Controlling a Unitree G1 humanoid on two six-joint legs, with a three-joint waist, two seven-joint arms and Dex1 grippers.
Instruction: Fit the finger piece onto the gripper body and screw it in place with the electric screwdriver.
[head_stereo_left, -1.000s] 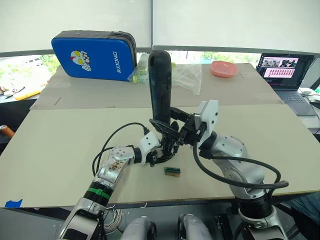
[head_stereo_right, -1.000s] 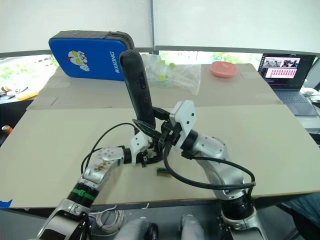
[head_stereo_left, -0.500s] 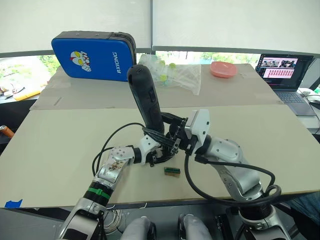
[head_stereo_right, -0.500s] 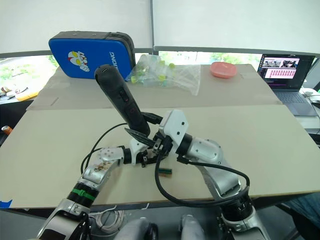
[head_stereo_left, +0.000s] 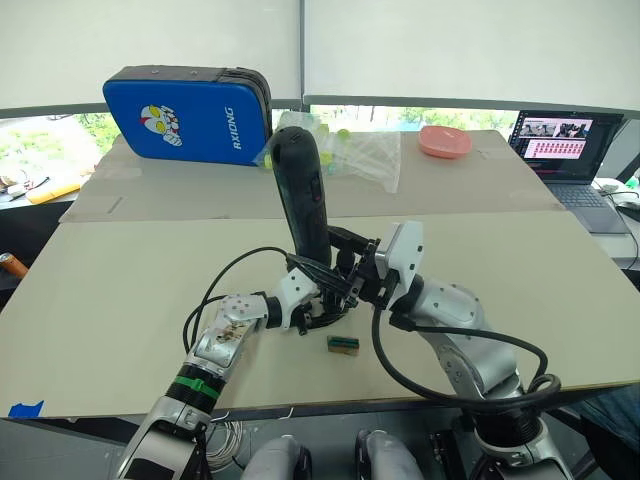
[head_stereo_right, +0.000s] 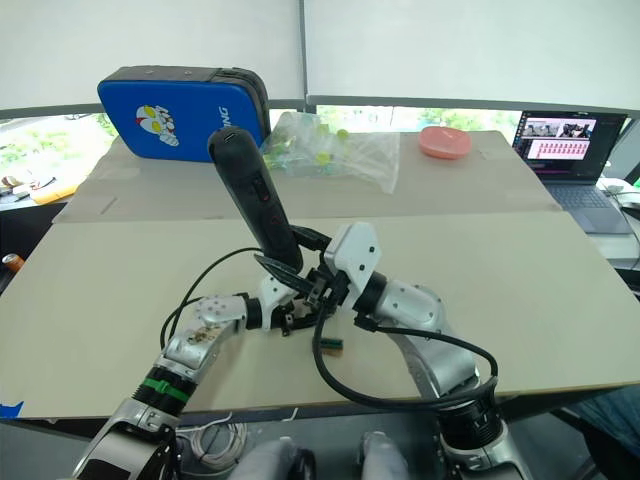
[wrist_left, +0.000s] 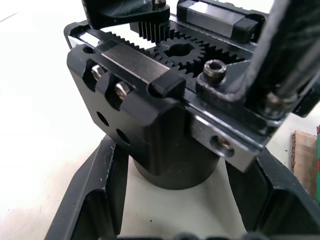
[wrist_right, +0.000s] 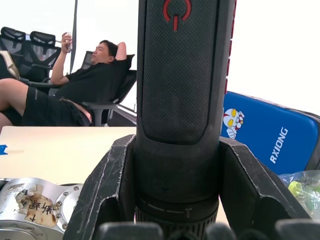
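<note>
**Electric screwdriver** (head_stereo_left: 303, 198): clamped between the two fingers of the right gripper (head_stereo_left: 345, 275), low on its barrel, red power symbol facing the wrist camera. A second ago it stood near upright; half a second ago it leaned far toward the robot's left; now it has swung partway back and tilts only a little leftward. Judgement: the arm is hunting for the angle that seats the bit on a screw, so driving is under way or about to resume, not finished.

**Gripper body** (wrist_left: 150, 100): held by the left gripper (head_stereo_left: 318, 305) near the table's front edge, its fingers closed on the round lower housing. Exposed gears, racks and several screw heads face up. Unmoved across the last second.

**Finger piece** (wrist_left: 280, 60): a black part rising at the body's edge looks like it, seemingly already seated; not certain.

**Screwdriver bit**: a thin metal rod beside that part; whether its tip sits in a screw head cannot be told.

**Small green-and-brown block** (head_stereo_left: 343, 343): on the table (head_stereo_left: 120, 290), just beside the grippers, untouched.

**Blue case** (head_stereo_left: 185, 110), **laptop** (head_stereo_left: 565, 150): far side, well apart.
</note>
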